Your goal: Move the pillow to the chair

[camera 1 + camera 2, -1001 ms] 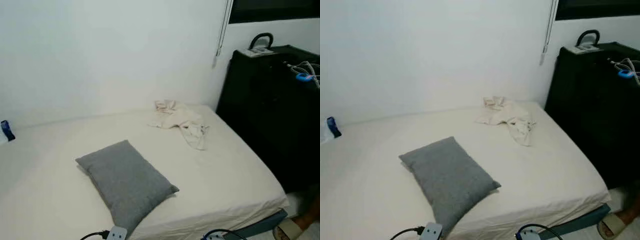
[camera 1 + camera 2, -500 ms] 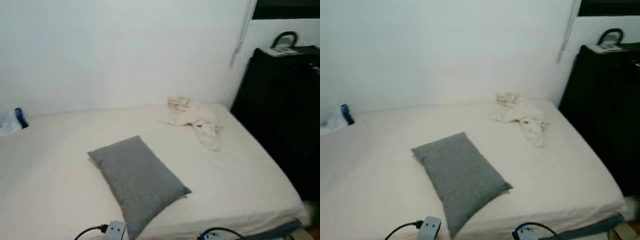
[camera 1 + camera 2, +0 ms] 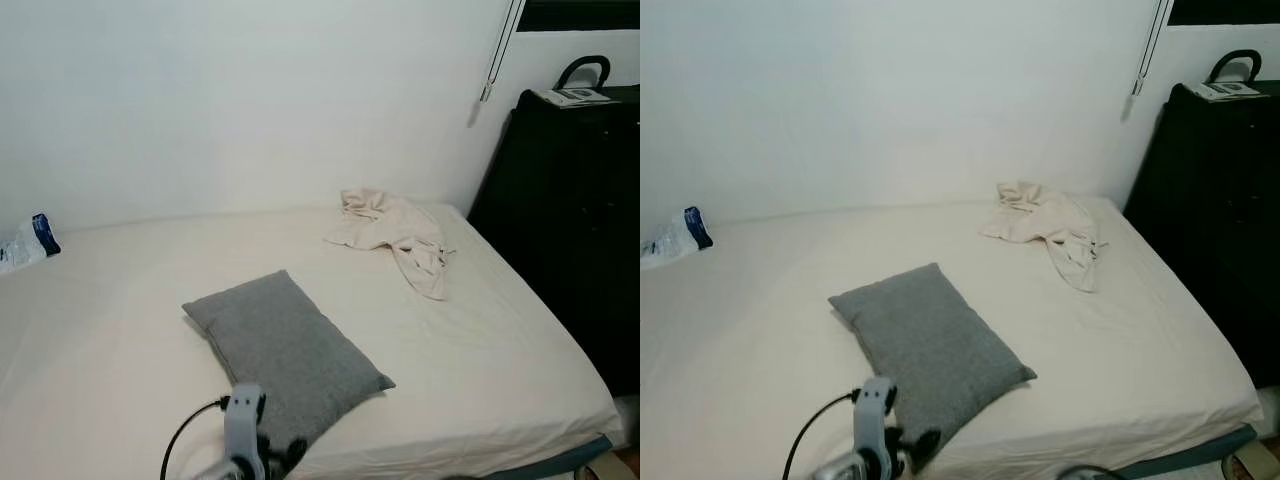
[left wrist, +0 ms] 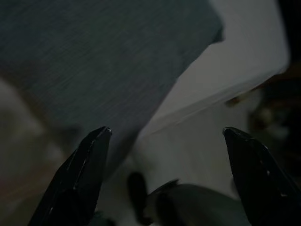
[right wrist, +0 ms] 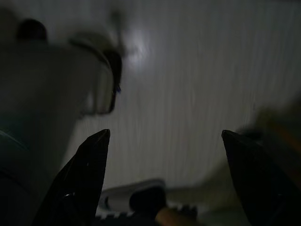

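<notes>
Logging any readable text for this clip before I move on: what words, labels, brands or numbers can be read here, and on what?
None can be read.
Booklet or paper on top of the black cabinet: there is print on it, too small to read.
White and blue packet at the far left edge of the bed: any label is too blurred to read.
Grey pillow and crumpled cloth: no text.

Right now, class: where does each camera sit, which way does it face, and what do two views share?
Left eye: on the head, looking down at the bed; the left arm rises at the bottom edge.
Right eye: beside it, same scene.
Left wrist: looks past the open left end effector at the pillow.
Right wrist: dark; open right end effector over a blurred pale surface.
Both eyes share the pillow.
</notes>
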Controlling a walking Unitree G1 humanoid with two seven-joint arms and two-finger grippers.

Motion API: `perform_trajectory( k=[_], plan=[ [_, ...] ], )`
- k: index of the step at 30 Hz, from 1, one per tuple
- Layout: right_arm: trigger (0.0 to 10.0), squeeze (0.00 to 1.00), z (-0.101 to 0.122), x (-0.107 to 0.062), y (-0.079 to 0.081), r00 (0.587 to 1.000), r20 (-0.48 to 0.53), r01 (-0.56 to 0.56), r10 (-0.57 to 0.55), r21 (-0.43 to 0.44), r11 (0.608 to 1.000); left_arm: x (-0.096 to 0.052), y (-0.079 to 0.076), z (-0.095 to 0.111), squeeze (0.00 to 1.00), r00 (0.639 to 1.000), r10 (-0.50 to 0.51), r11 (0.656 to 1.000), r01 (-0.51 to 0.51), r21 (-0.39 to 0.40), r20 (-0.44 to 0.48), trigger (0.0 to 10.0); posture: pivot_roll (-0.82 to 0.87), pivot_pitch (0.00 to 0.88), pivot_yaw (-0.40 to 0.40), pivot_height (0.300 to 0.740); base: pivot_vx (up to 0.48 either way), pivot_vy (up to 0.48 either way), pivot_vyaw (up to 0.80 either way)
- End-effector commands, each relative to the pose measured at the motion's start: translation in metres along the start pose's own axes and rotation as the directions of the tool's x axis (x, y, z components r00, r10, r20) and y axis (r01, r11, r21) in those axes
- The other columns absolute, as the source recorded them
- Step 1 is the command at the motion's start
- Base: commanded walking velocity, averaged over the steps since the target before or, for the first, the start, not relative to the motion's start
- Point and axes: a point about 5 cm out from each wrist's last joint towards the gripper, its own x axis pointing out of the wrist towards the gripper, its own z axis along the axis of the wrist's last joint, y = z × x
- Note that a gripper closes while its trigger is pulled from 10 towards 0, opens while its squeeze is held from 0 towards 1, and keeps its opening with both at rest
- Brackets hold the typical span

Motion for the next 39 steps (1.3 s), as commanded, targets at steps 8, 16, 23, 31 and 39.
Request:
perform_trajectory(
  k=[8, 16, 23, 31, 39],
  plan=[
    [10.0, 0.00, 0.011, 0.000, 0.003, 1.000, 0.030, -0.003, 0.002, 0.037, 0.999, -0.002, 0.012, 0.010, 0.00, 0.993, 0.097, 0.994, -0.093, -0.064, 0.063, 10.0, -0.01, 0.000, -0.013, 0.686, 0.000, 0.000, 0.00],
    [10.0, 0.00, 0.012, 0.000, 0.007, 0.999, 0.046, -0.030, 0.027, 0.052, 0.998, 0.000, 0.018, 0.024, 0.00, 0.967, 0.220, 0.965, -0.197, -0.173, 0.129, 10.0, -0.01, 0.000, -0.016, 0.651, 0.000, 0.000, 0.00],
    [10.0, 0.00, 0.011, 0.000, 0.009, 0.999, 0.038, -0.036, 0.035, 0.046, 0.998, 0.005, 0.013, 0.021, 0.00, 0.969, 0.233, 0.930, -0.196, -0.312, 0.085, 10.0, -0.02, 0.000, -0.015, 0.651, 0.000, 0.000, 0.00],
    [10.0, 0.00, 0.007, 0.000, 0.008, 0.999, 0.020, -0.027, 0.026, 0.043, 0.999, 0.007, 0.006, 0.012, 0.00, 0.978, 0.204, 0.931, -0.181, -0.317, 0.040, 10.0, -0.02, 0.000, -0.011, 0.626, 0.000, 0.000, 0.00],
    [10.0, 0.00, 0.007, 0.000, 0.009, 0.998, 0.041, -0.042, 0.039, 0.065, 0.997, 0.011, -0.005, 0.009, 0.00, 0.986, 0.166, 0.937, -0.148, -0.315, 0.031, 10.0, -0.02, 0.001, -0.011, 0.602, 0.000, 0.000, 0.00]
  ],
)
